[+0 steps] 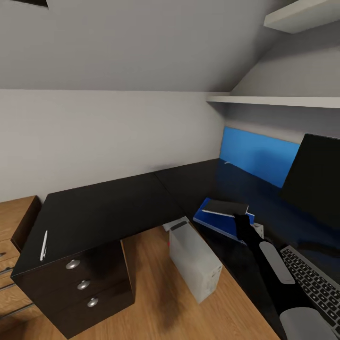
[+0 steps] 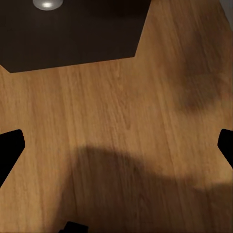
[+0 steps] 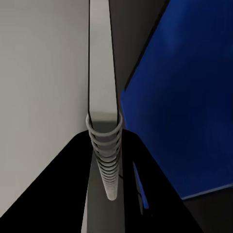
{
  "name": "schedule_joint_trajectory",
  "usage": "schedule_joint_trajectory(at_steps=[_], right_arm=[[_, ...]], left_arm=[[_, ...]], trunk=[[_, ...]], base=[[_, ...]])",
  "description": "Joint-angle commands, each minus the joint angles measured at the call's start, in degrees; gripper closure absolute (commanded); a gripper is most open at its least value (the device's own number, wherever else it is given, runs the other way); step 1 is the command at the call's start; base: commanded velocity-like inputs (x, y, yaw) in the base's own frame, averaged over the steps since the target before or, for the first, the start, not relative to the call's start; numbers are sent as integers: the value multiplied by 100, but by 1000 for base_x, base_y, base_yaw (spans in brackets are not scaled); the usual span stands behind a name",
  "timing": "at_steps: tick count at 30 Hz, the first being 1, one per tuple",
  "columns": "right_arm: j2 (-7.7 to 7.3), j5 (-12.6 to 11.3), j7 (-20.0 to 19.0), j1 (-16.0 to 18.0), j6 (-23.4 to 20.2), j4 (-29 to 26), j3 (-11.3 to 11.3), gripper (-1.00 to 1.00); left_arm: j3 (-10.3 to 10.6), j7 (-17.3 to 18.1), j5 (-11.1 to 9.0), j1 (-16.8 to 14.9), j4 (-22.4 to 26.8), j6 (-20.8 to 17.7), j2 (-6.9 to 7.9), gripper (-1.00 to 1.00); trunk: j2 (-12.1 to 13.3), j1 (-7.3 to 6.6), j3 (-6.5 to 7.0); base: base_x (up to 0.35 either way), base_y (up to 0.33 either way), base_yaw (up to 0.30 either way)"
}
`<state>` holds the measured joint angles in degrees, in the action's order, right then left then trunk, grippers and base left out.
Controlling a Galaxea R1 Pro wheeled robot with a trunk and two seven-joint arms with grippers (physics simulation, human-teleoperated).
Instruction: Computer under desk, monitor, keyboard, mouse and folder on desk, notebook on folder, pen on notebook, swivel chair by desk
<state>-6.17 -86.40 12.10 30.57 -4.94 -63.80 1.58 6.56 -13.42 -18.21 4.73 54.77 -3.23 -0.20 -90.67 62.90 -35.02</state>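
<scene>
My right gripper point(image 1: 242, 218) is shut on the thin grey notebook point(image 1: 225, 208), holding it low over the bright-blue folder point(image 1: 222, 224) that lies on the black desk point(image 1: 108, 208). In the right wrist view the notebook point(image 3: 102, 73) is edge-on between my fingers, spiral binding nearest, with the folder point(image 3: 184, 97) alongside. The white pen point(image 1: 43, 245) lies on the desk's left wing. The monitor point(image 1: 316, 174) stands at the right, the keyboard point(image 1: 311, 278) in front of it. The grey computer point(image 1: 196, 264) stands on the floor at the desk's inner corner. My left gripper point(image 2: 116, 145) is open over bare floor.
A dark drawer unit point(image 1: 80, 288) with round silver knobs point(image 2: 47, 4) carries the desk's left wing. A light-wood chest of drawers point(image 1: 14, 236) stands beside it at the far left. A blue wall panel point(image 1: 259, 156) and white shelves point(image 1: 278, 100) sit behind the monitor.
</scene>
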Motion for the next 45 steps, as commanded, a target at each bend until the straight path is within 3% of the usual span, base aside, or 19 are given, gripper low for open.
schedule_joint_trajectory(at_steps=[1,39,40,45], right_arm=[[1,-30,26,2,-25,-9,9,100],[-7,-42,90,2,-34,-9,-2,100],[-7,-42,93,2,-34,-9,-1,-100],[-7,-44,120,2,-34,-13,-2,-100]], left_arm=[[13,-38,-39,2,16,-25,2,-100],[12,-38,-42,2,16,-20,3,-100],[12,-38,-42,2,16,-20,3,-100],[12,-38,-38,2,16,-20,3,-100]], trunk=[[-3,0,-5],[-3,0,-5],[-3,0,-5],[-3,0,-5]], base=[[0,-20,0],[21,-1,0],[0,0,0],[0,0,0]])
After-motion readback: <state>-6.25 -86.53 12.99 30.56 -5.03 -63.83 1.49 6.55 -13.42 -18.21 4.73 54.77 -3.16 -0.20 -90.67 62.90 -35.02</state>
